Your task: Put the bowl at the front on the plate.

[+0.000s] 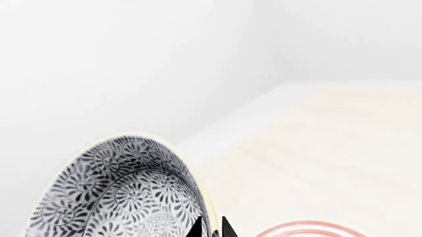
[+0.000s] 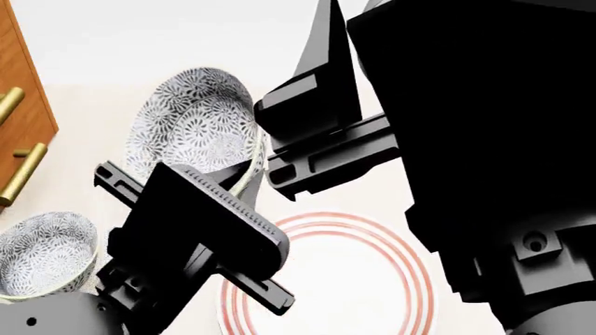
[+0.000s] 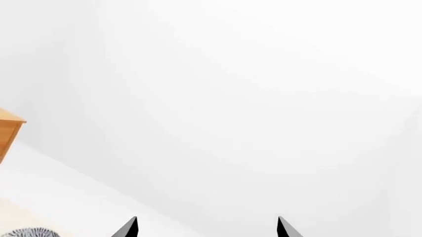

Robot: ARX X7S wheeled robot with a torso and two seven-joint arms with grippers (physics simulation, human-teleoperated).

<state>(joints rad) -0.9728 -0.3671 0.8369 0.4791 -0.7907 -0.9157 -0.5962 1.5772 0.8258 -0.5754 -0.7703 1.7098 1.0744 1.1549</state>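
Right arm (image 2: 484,160): the largest shape in the head view, a black mass filling the right half of the frame.
Left arm (image 2: 186,237): black links running from the lower left corner up toward the centre of the head view.
Table (image 2: 84,150): pale surface under everything; in the left wrist view it fills the right half of the frame.
Plate (image 2: 382,279): white with red rings, lower centre of the head view, partly covered by both arms; a sliver of the rings shows at the bottom edge of the left wrist view.
Bowl (image 2: 191,122): upper left-centre of the head view, tilted on edge with its patterned inside facing the camera, above the plate in the frame, clear of the table.
Second bowl (image 2: 45,252): lower left of the head view, upright on the table.
Cabinet (image 2: 21,112): wooden, brass handles, left edge of the head view.
Left gripper (image 1: 211,228): clenched on the bowl's rim, one fingertip either side of the wall.
Right gripper (image 3: 207,228): released, tips wide apart, grasping nothing.
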